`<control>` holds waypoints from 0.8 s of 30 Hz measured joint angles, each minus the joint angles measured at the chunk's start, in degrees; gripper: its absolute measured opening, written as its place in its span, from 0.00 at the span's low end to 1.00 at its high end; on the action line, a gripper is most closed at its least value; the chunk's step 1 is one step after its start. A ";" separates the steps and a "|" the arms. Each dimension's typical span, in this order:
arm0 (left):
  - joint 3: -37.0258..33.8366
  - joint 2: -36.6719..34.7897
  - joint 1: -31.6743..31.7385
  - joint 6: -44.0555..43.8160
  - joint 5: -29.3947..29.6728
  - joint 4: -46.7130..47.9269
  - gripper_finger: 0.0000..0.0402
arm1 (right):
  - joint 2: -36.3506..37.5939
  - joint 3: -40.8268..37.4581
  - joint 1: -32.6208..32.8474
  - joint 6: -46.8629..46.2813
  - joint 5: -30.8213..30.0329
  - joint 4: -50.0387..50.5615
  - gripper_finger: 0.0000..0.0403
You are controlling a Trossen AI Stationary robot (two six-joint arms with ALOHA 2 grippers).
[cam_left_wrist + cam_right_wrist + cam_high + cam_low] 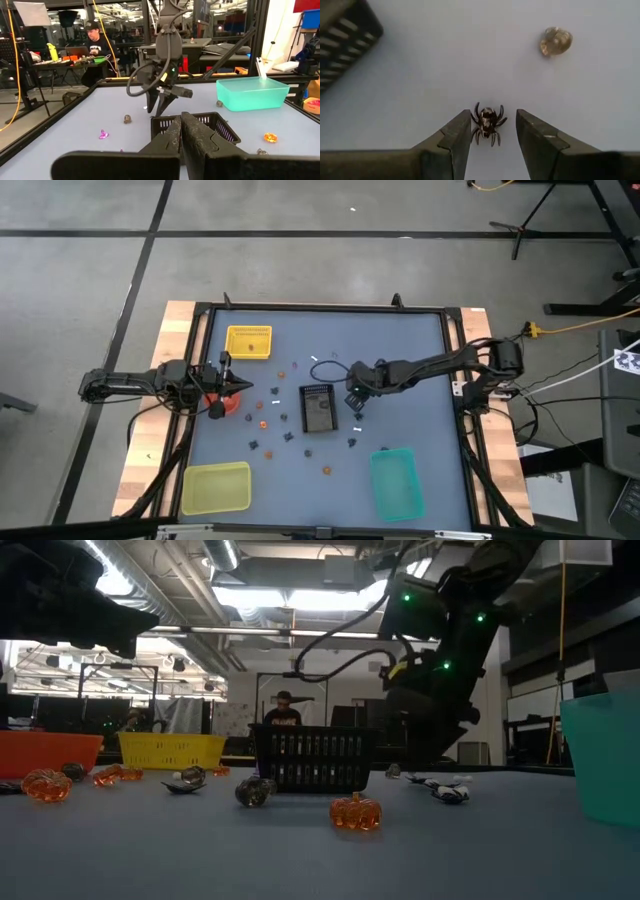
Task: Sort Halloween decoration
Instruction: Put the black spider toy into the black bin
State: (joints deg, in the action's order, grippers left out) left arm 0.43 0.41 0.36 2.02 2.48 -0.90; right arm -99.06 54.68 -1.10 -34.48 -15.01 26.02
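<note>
The Halloween decoration is a scatter of tiny trinkets on the grey-blue table (420,360). My right gripper (493,114) is open and points down just right of the black tray (318,408). Its fingers stand on either side of a small black spider (487,124) that lies on the table, with a pale round trinket (556,41) beyond. My left gripper (181,135) is shut and hovers over the orange container (228,404) at the table's left. I see nothing between its fingers. An orange pumpkin (357,812) lies near the front edge.
A yellow basket (249,342) stands at the far left, a yellow-green container (215,486) at the near left and a teal container (396,480) at the near right. Loose trinkets (262,423) lie between the orange container and the black tray. A person (95,37) sits beyond the table.
</note>
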 joint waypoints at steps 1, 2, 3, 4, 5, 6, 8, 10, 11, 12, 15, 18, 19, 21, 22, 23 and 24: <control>0.00 0.01 -0.02 0.00 0.00 0.02 0.00 | -0.25 0.00 0.00 0.00 0.08 -0.27 0.38; 0.00 0.02 -0.02 0.00 0.00 0.02 0.00 | -0.39 0.00 0.00 0.00 0.45 -0.33 0.38; 0.00 0.02 -0.02 0.00 0.00 0.02 0.00 | -0.44 -0.02 0.00 0.00 0.64 -0.20 0.38; 0.00 0.02 0.00 0.00 0.00 0.01 0.00 | -0.44 -0.02 0.00 0.00 0.62 -0.22 0.38; 0.00 0.01 0.00 0.00 0.00 0.00 0.00 | -0.42 -0.02 0.00 0.00 0.62 -0.37 0.38; 0.00 0.02 -0.02 0.00 0.00 0.02 0.00 | -0.42 -0.02 0.00 0.00 0.63 -0.36 0.38; 0.00 0.02 -0.01 0.00 0.00 0.01 0.00 | -0.42 -0.02 0.00 0.00 0.62 -0.32 0.38; 0.00 0.00 0.00 0.00 0.00 0.01 0.00 | -0.42 -0.02 0.00 0.00 0.63 -0.50 0.38; 0.00 0.02 0.00 0.00 0.00 0.01 0.00 | -0.63 -0.02 0.00 0.00 0.64 -0.60 0.38; 0.00 0.00 0.00 0.00 0.00 0.02 0.00 | -0.85 -0.02 0.00 0.00 0.64 -0.80 0.38; 0.00 0.02 0.00 0.00 0.00 0.02 0.00 | -1.29 -0.02 0.00 0.00 1.10 -0.76 0.38; 0.00 0.02 0.00 0.00 0.00 0.02 0.00 | -1.69 -0.04 0.00 0.02 1.14 -0.73 0.38; 0.00 0.00 -0.01 0.00 -0.01 0.02 0.00 | -1.66 -0.04 0.00 0.00 1.12 -0.85 0.38; 0.00 0.02 0.00 0.00 0.00 0.01 0.00 | -1.60 0.00 0.00 0.02 0.88 -1.01 0.38; 0.00 0.02 -0.01 0.00 0.00 0.02 0.00 | -1.60 0.00 0.00 0.02 0.64 -0.75 0.38; 0.00 0.02 -0.02 0.00 0.00 0.01 0.00 | -1.60 -0.02 0.00 0.02 0.62 -0.69 0.38; 0.00 0.01 0.00 0.00 0.00 0.02 0.00 | -1.60 -0.02 0.00 0.02 0.60 -0.75 0.38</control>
State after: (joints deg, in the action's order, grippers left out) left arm 0.43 0.42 0.36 2.02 2.48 -0.89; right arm -100.66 54.65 -1.10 -34.46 -14.41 25.26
